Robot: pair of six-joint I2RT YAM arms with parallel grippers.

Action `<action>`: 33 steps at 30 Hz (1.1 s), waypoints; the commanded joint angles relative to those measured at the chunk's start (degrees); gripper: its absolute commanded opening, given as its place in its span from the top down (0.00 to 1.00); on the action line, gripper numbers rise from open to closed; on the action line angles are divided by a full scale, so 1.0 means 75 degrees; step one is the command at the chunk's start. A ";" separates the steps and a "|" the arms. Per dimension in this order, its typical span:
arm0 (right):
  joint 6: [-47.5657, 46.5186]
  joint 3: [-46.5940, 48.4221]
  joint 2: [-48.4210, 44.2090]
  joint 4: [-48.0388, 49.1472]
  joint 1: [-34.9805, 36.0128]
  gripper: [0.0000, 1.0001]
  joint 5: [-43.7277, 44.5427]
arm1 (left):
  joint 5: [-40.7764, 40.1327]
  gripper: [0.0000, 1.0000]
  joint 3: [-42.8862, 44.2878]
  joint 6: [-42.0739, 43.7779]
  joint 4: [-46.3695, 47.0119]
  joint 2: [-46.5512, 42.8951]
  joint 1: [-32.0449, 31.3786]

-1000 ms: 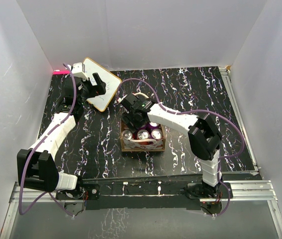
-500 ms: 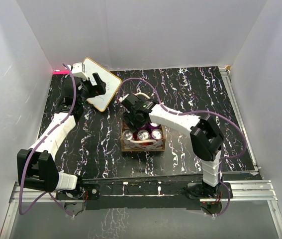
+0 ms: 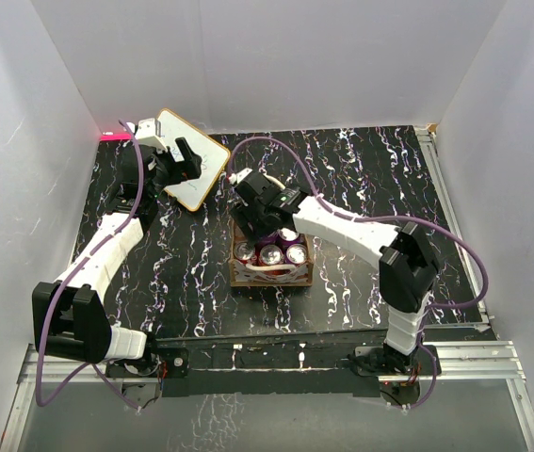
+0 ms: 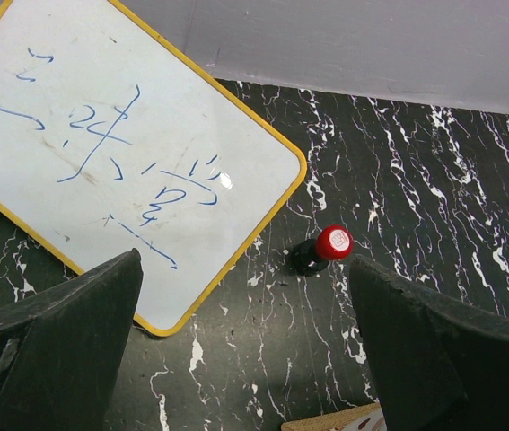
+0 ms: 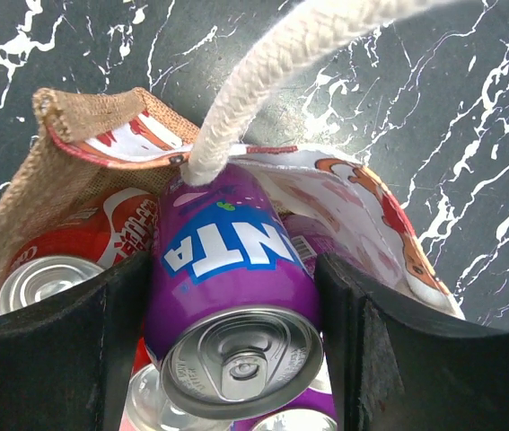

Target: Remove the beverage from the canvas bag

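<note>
- Canvas bag (image 3: 271, 275) stands mid-table from above, cans (image 3: 271, 252) inside; right gripper (image 3: 259, 221) at its far edge.
- Left wrist: left gripper (image 4: 245, 359) jaws wide, empty, over whiteboard (image 4: 119, 153) and red-capped bottle (image 4: 323, 249).
- Right wrist: jaws clamp purple Fanta can (image 5: 232, 296), seemingly partly inside the bag, beside red can (image 5: 65, 260).

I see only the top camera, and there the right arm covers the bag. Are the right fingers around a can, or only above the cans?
Observer: Around one. In the right wrist view, the right gripper has a finger against each side of the purple can.
Operator: Is something in the way of lifting it?
Observer: Perhaps. The white rope handle rises from the rim of the canvas bag, right at the can's far end, so it may catch.
Operator: Does the left gripper hold anything?
Observer: No. The left gripper is open and empty, above a whiteboard.
</note>
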 commanded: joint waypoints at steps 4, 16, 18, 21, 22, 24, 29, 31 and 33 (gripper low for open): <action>0.0422 -0.0333 -0.1250 0.0664 0.0083 0.85 0.0216 | 0.0272 0.03 0.0210 -0.0179 0.0170 0.0040 0.0030; 0.0447 -0.0814 -0.1894 0.1106 0.0003 0.88 0.0267 | 0.0149 0.03 0.0200 -0.0049 0.0070 0.0071 0.0030; 0.0474 -0.0840 -0.1885 0.1231 -0.0087 0.88 0.0118 | 0.0098 0.03 0.0188 -0.0021 0.0059 0.0071 0.0030; 0.0579 -0.0759 -0.1785 0.1353 -0.0207 0.89 -0.0092 | 0.0113 0.03 0.0176 -0.0039 0.0080 0.0071 0.0030; 0.0638 -0.0684 -0.1746 0.1361 -0.0232 0.90 -0.0142 | 0.0157 0.03 0.0184 -0.0068 0.0103 0.0071 0.0030; 0.0742 -0.0585 -0.1713 0.1357 -0.0279 0.90 -0.0292 | 0.0251 0.03 0.0224 -0.0106 0.0111 0.0231 0.0030; 0.1222 -0.0426 -0.1883 0.1230 -0.0702 0.92 -0.0990 | 0.0407 0.03 0.0292 -0.0207 0.0082 0.0350 0.0030; 0.1541 -0.0499 -0.2024 0.1250 -0.1110 0.92 -0.1606 | 0.0437 0.03 0.0302 -0.0225 0.0088 0.0352 0.0031; 0.1843 -0.0669 -0.2203 0.1444 -0.1571 0.92 -0.2439 | 0.0447 0.03 0.0303 -0.0231 0.0088 0.0339 0.0030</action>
